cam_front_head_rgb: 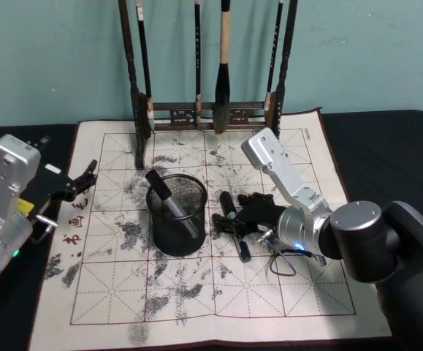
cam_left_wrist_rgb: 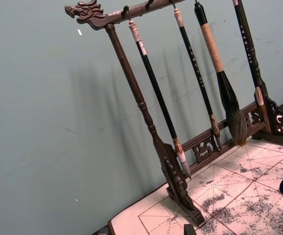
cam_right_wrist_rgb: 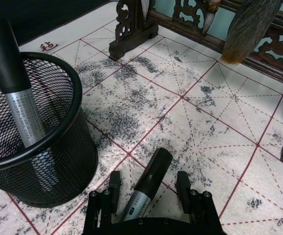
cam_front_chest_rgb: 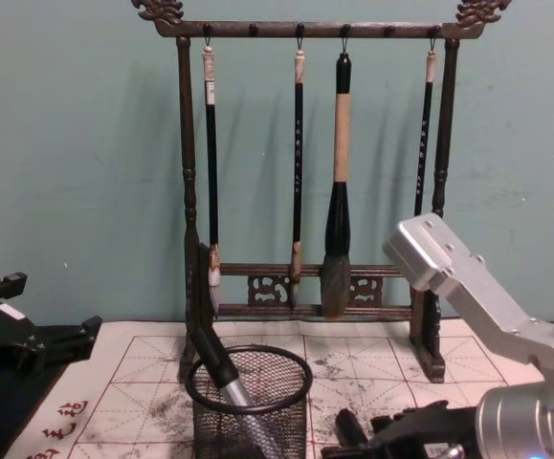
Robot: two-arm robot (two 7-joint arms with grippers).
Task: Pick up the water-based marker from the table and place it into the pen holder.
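Observation:
A black-and-silver water-based marker (cam_front_head_rgb: 234, 225) (cam_right_wrist_rgb: 148, 183) lies on the calligraphy mat just right of the pen holder. My right gripper (cam_front_head_rgb: 242, 221) (cam_right_wrist_rgb: 148, 193) is low over the mat. It is open, with one finger on each side of the marker's barrel and gaps showing on both sides. The pen holder (cam_front_head_rgb: 176, 213) (cam_right_wrist_rgb: 38, 156) (cam_front_chest_rgb: 248, 406) is a round black mesh cup. Another marker (cam_front_head_rgb: 169, 201) (cam_right_wrist_rgb: 19, 103) (cam_front_chest_rgb: 221, 368) leans inside it. My left gripper (cam_front_head_rgb: 83, 179) is held open above the mat's left edge, well away from both.
A tall dark wooden brush rack (cam_front_head_rgb: 211, 113) (cam_left_wrist_rgb: 175, 171) (cam_front_chest_rgb: 315, 287) with several hanging brushes stands at the mat's far edge. The cream mat (cam_front_head_rgb: 196, 292) lies on the dark table (cam_front_head_rgb: 386, 139). The right arm's body (cam_front_head_rgb: 386, 248) fills the right front.

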